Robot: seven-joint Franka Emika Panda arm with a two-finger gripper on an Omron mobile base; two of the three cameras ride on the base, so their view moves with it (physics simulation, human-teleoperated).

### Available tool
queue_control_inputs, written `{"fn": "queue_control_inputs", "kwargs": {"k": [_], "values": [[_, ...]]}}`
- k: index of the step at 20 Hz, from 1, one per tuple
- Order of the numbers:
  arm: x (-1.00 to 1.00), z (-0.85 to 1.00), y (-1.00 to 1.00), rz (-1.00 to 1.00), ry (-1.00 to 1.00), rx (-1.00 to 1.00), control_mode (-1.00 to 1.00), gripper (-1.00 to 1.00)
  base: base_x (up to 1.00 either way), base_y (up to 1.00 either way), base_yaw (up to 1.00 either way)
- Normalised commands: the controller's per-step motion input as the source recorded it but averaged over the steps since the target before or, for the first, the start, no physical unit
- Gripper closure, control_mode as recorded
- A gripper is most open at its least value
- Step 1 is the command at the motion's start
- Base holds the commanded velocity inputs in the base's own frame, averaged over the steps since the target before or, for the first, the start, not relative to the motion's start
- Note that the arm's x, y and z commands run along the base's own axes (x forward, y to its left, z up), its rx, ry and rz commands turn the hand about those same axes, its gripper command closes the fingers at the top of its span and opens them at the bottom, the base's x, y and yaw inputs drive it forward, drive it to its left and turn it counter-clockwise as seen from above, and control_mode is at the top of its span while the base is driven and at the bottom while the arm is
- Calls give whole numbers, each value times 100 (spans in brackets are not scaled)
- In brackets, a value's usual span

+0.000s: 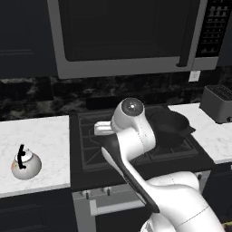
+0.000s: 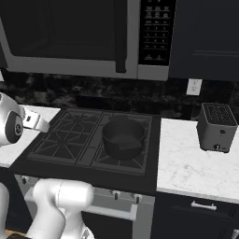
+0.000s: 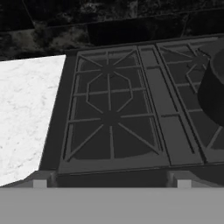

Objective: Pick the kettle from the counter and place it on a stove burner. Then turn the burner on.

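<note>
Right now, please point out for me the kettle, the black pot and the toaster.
kettle (image 1: 26, 165): left base view, on its round silvery body.
black pot (image 2: 123, 138): right base view, on its front wall.
toaster (image 2: 215, 128): right base view, on its front face.

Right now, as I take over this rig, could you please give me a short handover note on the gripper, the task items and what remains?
Gripper: over the cooktop, aimed at the left grates; open or shut cannot be told, nothing visibly held.
Kettle: upright on the counter left of the stove, untouched.
Stove burner: front-left grate, bare. A black pot sits on the right side.
Done: nothing yet.
Left: grasp kettle, set it on the burner, turn the burner on.
</note>
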Motion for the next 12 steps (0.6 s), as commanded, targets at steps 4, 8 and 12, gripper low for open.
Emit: {"fn": "queue_control_inputs", "kwargs": {"k": [4,8,12], "values": [[-6,-4,71,0,0,5,-100,-100,0,0,0],[-1,0,69,1,1,1,-100,-100,0,0,0],[0,-6,61,2,4,0,-100,-100,0,0,0]]}}
